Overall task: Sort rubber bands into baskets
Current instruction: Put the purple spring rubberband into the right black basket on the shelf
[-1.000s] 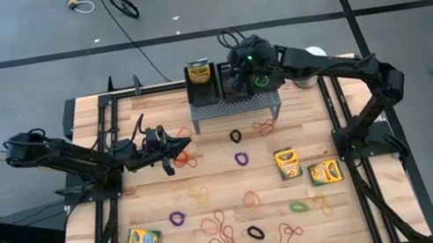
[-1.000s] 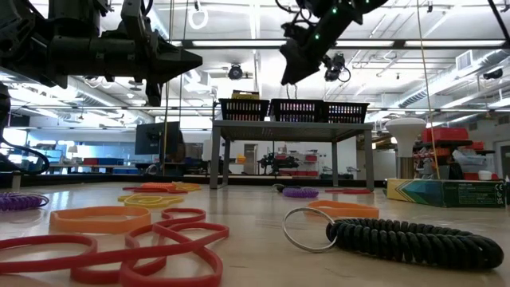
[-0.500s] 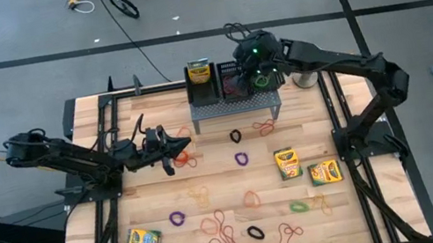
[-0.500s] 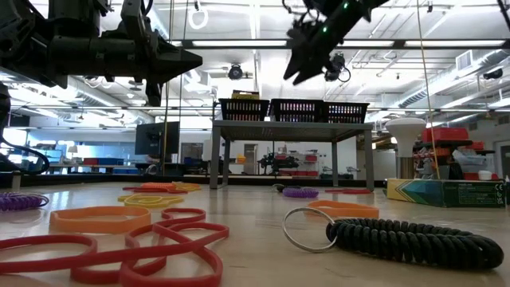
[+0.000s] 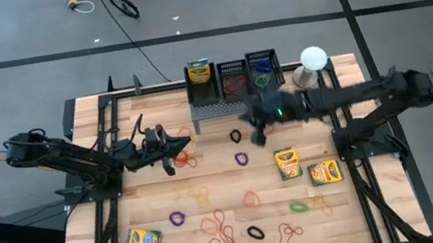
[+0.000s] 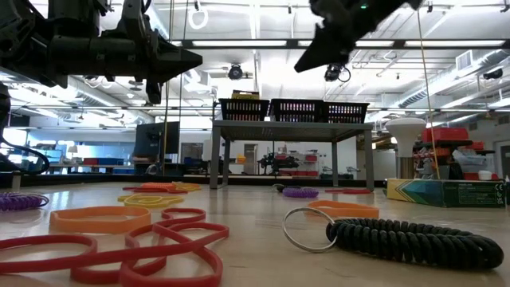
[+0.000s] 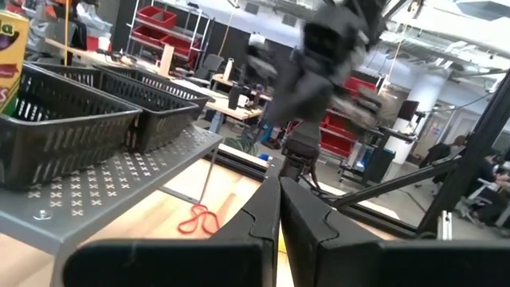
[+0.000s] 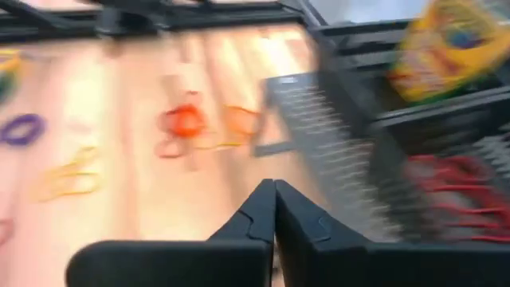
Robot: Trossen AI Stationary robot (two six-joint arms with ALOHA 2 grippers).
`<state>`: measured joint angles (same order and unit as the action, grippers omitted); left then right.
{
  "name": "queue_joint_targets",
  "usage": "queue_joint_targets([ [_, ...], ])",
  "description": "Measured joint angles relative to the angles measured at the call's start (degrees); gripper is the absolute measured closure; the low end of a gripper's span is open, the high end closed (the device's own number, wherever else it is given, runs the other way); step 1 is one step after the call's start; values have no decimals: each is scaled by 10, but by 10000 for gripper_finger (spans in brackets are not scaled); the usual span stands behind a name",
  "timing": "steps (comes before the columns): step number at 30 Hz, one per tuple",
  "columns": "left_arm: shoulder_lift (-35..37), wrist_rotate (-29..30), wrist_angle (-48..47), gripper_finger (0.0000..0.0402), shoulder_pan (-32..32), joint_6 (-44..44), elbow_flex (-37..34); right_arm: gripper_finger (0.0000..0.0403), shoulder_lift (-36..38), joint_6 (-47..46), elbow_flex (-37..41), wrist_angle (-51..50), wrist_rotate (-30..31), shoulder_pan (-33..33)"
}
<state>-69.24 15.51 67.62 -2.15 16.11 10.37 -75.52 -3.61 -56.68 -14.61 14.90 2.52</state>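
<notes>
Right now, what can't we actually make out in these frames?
- Basket contents: in the low view the baskets show only their mesh sides; the rims hide what is inside.
- Right gripper: motion-blurred in the high view, and the right wrist view is smeared, so the rubber bands there are only colour blobs.
- Left gripper: in the high view it covers the table beneath it.

Bright overhead light, blurred wrist view

Coloured rubber bands (image 5: 221, 232) lie scattered flat on the tabletop; three black mesh baskets (image 5: 232, 79) stand side by side
</notes>
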Motion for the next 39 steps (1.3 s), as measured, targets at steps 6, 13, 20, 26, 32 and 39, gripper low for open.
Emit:
queue_joint_targets([
  [6,0,1,6,383,0,-31,0,380,39,-64,105,102,71,-101],
  [13,0,-9,13,383,0,-28,0,398,40,-116,165,161,130,-177],
  [20,0,7,15,383,0,25,0,389,39,-120,221,272,169,-229],
  [26,0,20,8,383,1,42,21,395,39,-120,245,319,209,-252],
  [32,0,-53,-171,393,-4,10,98,394,39,-121,246,315,224,-260],
  [39,0,-46,-518,396,-63,-54,233,378,39,-124,246,314,209,-259],
])
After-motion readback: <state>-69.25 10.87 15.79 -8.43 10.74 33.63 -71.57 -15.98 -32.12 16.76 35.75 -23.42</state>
